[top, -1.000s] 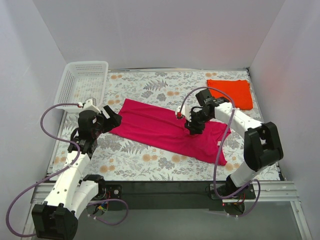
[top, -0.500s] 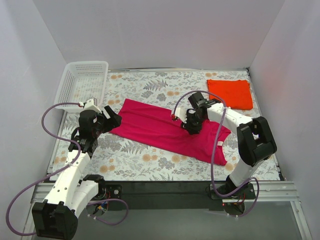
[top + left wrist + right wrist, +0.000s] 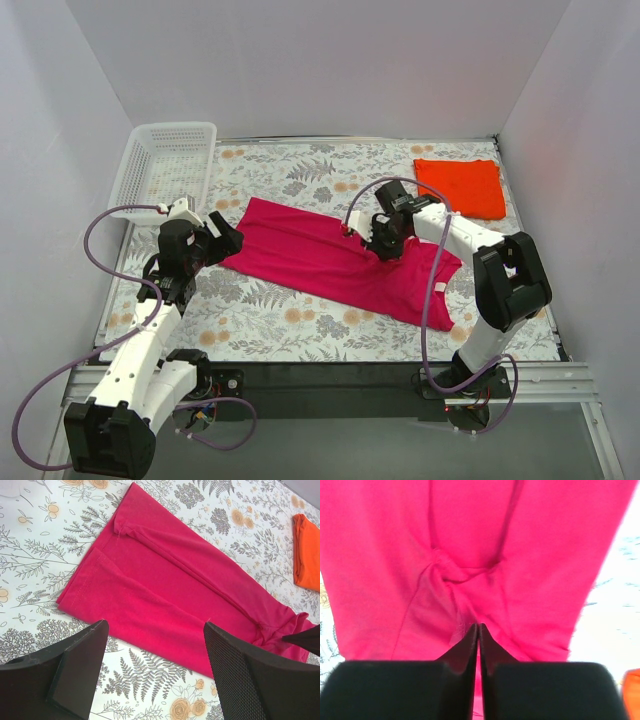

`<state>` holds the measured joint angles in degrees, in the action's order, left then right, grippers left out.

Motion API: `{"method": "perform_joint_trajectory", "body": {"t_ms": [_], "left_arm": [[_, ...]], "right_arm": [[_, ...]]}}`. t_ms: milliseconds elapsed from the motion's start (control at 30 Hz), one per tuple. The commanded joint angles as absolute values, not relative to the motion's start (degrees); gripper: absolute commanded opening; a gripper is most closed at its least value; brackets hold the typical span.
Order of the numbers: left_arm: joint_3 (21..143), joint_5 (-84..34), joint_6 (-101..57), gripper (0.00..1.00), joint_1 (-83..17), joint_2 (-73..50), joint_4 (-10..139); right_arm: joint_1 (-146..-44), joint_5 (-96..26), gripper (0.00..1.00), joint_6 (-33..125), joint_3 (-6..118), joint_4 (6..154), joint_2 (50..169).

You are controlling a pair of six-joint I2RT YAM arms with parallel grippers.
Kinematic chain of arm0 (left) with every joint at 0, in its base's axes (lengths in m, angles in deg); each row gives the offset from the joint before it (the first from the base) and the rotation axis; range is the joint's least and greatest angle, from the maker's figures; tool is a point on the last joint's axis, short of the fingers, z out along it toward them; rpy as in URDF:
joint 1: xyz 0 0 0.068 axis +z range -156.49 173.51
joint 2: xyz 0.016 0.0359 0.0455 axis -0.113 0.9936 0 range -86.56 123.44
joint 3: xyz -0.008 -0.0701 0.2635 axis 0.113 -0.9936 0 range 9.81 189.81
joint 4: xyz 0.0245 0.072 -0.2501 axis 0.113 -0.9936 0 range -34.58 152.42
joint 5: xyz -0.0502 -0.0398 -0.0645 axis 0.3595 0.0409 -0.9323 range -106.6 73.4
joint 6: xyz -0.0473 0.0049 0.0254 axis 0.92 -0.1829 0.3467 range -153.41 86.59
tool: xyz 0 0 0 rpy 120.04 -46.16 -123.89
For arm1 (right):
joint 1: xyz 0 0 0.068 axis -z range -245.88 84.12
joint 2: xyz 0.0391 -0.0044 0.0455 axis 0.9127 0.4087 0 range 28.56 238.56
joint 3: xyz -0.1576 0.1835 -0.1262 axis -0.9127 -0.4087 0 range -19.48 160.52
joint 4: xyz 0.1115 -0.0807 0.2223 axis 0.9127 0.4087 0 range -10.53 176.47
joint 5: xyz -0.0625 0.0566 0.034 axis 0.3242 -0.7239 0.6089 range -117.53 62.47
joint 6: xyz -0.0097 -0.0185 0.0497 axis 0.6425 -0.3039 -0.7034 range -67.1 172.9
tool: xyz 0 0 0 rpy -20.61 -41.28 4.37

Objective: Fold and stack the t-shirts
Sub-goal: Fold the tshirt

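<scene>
Clamps right end effector [image 3: 385, 246] on magenta t-shirt [image 3: 310, 262], long axis slanting far-left to near-right; holds left end effector [image 3: 230, 240] apart.

Two t-shirts [image 3: 330, 262], one basket [image 3: 135, 175] (white)

Colours in front of you
Your magenta-pink soft cloth t-shirt [image 3: 330, 262] and orange-red cloth t-shirt [image 3: 462, 186] lie on a white tablecloth [image 3: 270, 318] printed with grey ferns and orange blossoms; the plastic lattice basket [image 3: 150, 170] is white
</scene>
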<state>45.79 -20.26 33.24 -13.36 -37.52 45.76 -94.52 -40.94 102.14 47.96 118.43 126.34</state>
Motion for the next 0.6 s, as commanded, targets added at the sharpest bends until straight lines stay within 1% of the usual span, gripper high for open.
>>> {"method": "perform_joint_trajectory", "body": {"t_ms": [0,33,67,100,167,367,567], "left_arm": [[45.3,-20.1,32.3,0.71,-13.3,-37.5,46.3],[45.4,-20.1,32.3,0.71,-13.3,-37.6,46.3],[45.4,-20.1,32.3,0.71,-13.3,-37.6,46.3],[45.3,-20.1,32.3,0.71,-13.3,-37.6,46.3],[45.3,-20.2,32.3,0.71,-13.3,-37.6,46.3],[45.3,-20.6,32.3,0.71,-13.3,-37.3,46.5],[45.3,-20.7,32.3,0.71,-13.3,-37.3,46.5]], "right_arm": [[-94.9,-41.1,0.11,101.1,52.1,118.4,125.9],[-94.9,-41.7,0.19,101.1,52.1,118.7,125.9],[-94.9,-41.9,0.34,101.1,52.4,119.5,125.9],[-94.9,-42.9,0.37,101.2,52.2,119.9,125.7],[-95.0,-43.4,0.40,101.8,51.0,120.1,124.6],[-95.7,-43.5,0.44,103.0,47.8,120.4,123.2],[-96.5,-42.0,0.45,103.2,47.1,120.4,124.1]]}}
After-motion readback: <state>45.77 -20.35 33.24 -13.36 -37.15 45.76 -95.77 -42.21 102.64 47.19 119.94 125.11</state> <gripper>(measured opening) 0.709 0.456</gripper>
